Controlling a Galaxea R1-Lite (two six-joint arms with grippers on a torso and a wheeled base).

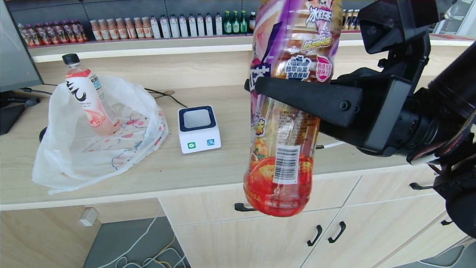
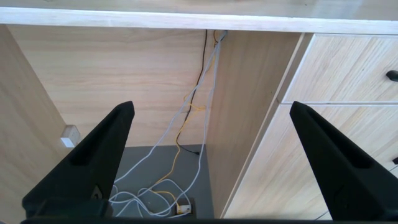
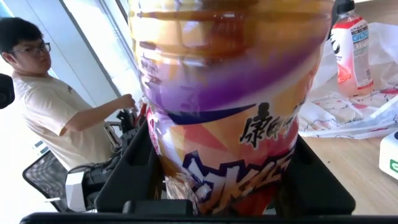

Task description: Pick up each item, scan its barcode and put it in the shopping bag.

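One risk is flagged at the right gripper (image 1: 275, 95): the tea bottle (image 1: 286, 163) is pinched mid-body and held roughly vertical, so a slip or twist is likely under a fast swing. Its fingers are clamped on the label, spread only by the bottle. The barcode is faced away from the scanner (image 1: 198, 128), set below-left of the claw; a misread is possible. The shopping bag (image 1: 96, 149) is seen further left. The left gripper (image 2: 208, 162) is spread wide, empty.

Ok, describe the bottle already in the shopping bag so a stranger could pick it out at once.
Find the light wooden counter, then the white shopping bag on its left part. The bottle leans in that bag, neck sticking out. Its black cap and pale pink drink set it apart from the purple-labelled bottle in the right claw.
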